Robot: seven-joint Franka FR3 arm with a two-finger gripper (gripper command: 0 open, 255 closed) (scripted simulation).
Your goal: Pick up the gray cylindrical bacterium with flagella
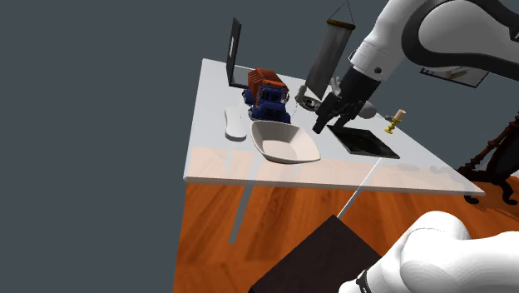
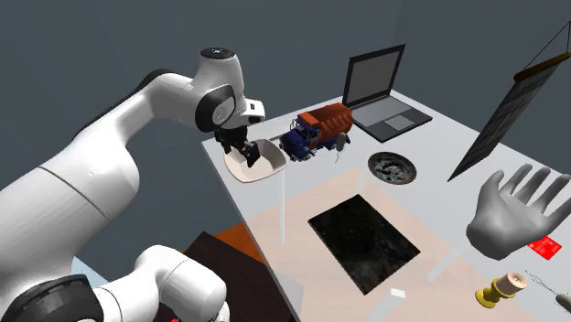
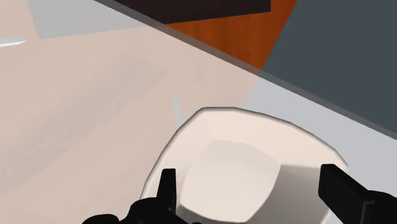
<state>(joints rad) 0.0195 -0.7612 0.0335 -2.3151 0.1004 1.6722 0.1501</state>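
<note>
On the pale table [image 2: 439,137] the white arm [image 2: 110,174] hangs its black gripper [image 3: 251,191], fingers spread wide and empty, over the white bowl [image 3: 235,172], and just beside the toy truck [image 2: 316,128] lies the small gray bacterium [image 2: 340,141] (thin threads trailing), apart from the gripper

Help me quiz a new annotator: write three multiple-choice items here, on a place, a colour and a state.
1. Where does the all-black two-finger gripper hang?
A. over the white shallow bowl
B. over the open laptop
C. over the gold spool

2. What colour is the cab of the orange-bedded toy truck?
A. green
B. blue
C. yellow

3. How do the gripper's fingers stand?
A. shut on the bowl
B. shut on the truck
C. apart, holding nothing

Key:
1 A: the wrist view has the bowl under the fingers.
2 B: the cab is blue.
3 C: a wide gap, nothing touched.
</note>
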